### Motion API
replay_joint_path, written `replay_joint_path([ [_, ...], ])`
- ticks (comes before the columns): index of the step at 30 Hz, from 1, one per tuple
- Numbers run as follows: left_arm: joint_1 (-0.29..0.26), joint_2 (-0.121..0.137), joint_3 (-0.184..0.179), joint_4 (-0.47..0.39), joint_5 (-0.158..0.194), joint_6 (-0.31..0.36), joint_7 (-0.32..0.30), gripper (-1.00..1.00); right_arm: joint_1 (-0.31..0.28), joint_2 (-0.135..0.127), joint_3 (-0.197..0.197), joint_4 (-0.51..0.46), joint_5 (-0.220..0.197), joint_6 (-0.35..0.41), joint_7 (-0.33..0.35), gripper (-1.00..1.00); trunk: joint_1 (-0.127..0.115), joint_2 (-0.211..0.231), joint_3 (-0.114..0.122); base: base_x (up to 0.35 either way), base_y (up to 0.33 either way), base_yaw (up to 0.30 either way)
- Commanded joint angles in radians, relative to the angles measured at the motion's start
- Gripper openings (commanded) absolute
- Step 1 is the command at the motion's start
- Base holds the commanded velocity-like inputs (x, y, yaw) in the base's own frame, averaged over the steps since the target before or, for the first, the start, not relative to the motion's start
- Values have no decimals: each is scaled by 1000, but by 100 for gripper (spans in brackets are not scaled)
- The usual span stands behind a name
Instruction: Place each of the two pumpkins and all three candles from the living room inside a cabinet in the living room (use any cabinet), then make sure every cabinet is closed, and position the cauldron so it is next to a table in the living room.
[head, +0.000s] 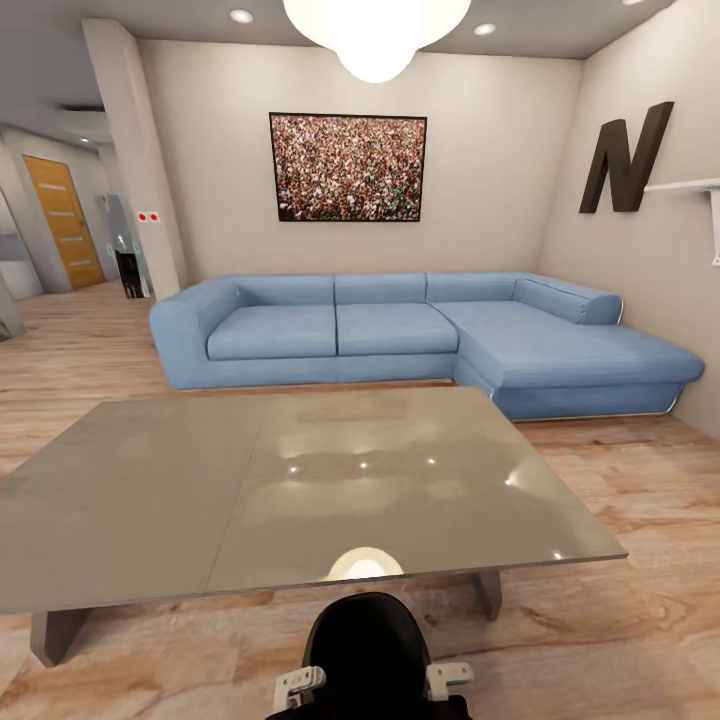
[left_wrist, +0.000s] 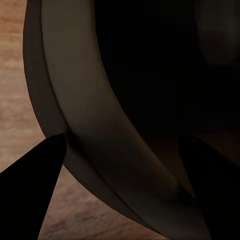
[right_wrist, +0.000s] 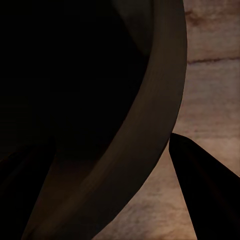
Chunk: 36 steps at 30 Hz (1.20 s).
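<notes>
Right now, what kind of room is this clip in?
Most likely a home living room: a blue sectional sofa sits against the far wall under a framed crowd picture, with a low grey table on the wood floor in front.

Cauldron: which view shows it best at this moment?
The left wrist view, where the cauldron's flared rim and dark inside curve between the jaws, over wood floor. The right wrist view shows the rim's other side; the head view shows a black rounded shape below the grey table.
</notes>
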Motion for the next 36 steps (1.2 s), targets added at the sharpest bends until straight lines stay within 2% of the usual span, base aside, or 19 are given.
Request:
replay_joint_path([
  [1,0,5,-21,-4,19,0,-3,-100,0,-2,19,1,-15,7,19,-100,0,0,-1,0,0,0],
  [11,0,5,-21,-5,19,0,-3,-100,0,-2,19,1,-15,8,19,-100,34,-63,-29,0,0,0],
  [17,0,5,-21,-5,19,0,-3,-100,0,-2,19,1,-15,8,19,-100,34,-63,-29,0,0,0],
  [24,0,5,-21,-5,19,0,-3,-100,0,-2,19,1,-15,8,19,-100,37,-65,-56,0,0,0],
  [36,0,5,-21,-5,19,0,-2,-100,0,-1,19,1,-15,8,19,-100,37,-65,-56,4,0,0],
])
